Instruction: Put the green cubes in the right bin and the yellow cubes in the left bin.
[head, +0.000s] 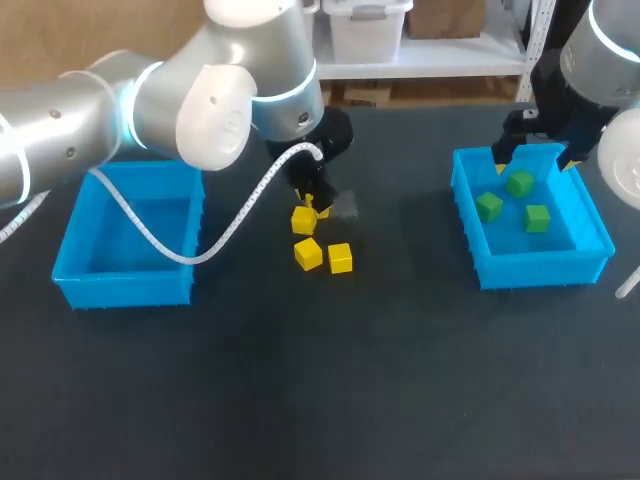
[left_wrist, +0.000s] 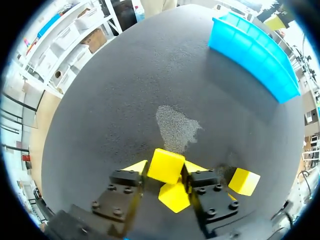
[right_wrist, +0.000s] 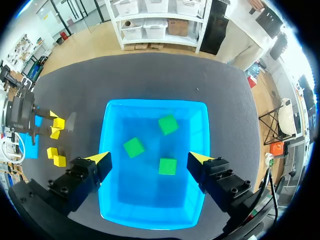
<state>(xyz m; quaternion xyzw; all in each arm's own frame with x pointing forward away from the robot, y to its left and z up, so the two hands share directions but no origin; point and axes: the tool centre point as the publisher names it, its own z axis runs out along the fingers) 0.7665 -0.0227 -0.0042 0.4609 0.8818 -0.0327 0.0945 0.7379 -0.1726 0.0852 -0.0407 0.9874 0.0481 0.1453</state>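
Note:
Four yellow cubes lie near the table's middle. My left gripper (head: 312, 208) is down on the rearmost one (head: 303, 221), and its fingers press the yellow cube (left_wrist: 165, 166) from both sides. The other three (head: 308, 254) (head: 340, 258) sit just in front of it; in the left wrist view one (left_wrist: 175, 196) shows under the held cube and one (left_wrist: 243, 181) beside the gripper. My right gripper (right_wrist: 149, 159) hangs open with nothing between its fingers above the right bin (head: 530, 268), which holds three green cubes (right_wrist: 168, 124) (right_wrist: 133, 147) (right_wrist: 167, 166). The left bin (head: 125, 280) has no cubes in it.
A pale worn patch (left_wrist: 175, 127) marks the dark table top just ahead of the left gripper. A white cable (head: 240, 215) loops from the left arm down toward the left bin. The right bin's wall (left_wrist: 255, 45) stands further ahead of the left gripper.

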